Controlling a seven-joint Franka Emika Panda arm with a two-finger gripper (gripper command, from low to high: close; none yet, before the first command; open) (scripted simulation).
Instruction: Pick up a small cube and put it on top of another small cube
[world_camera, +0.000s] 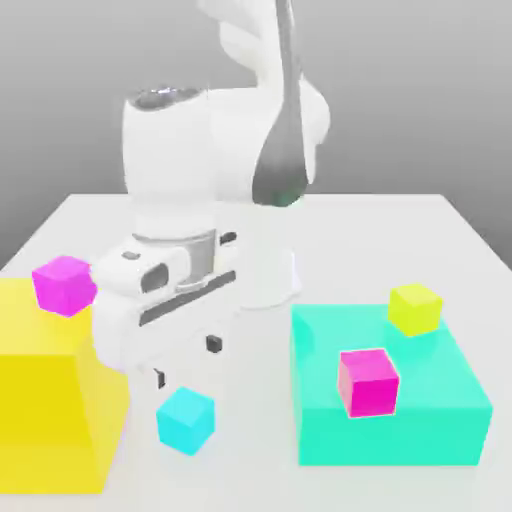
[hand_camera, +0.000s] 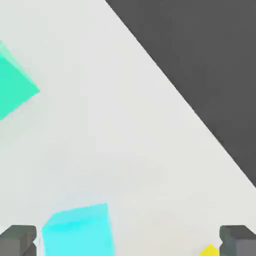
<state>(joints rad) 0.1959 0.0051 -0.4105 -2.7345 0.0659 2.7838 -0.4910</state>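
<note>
The gripper (world_camera: 185, 360) hangs at lower left of centre in the exterior view, pointing down at the white table (world_camera: 400, 215), with its fingers (hand_camera: 20, 240) spread wide and nothing between them. Just below it, toward the lower left of the frame, the small sky-cyan cube (world_camera: 186, 419) sits on the table, free of the fingers; in the hand view it (hand_camera: 77, 231) lies near one fingertip rather than midway between the two. At the left edge of the exterior view stands a large yellow block (world_camera: 45, 400) with a magenta cube (world_camera: 64, 285) on its upper corner. At the right sits a large teal-green block (world_camera: 390, 395). A yellow cube (world_camera: 415, 307) rests on its top toward the far side, and a second magenta cube (world_camera: 368, 381) sits at its near edge. The sky-cyan cube lies between the two large blocks, nearer the yellow one.
</note>
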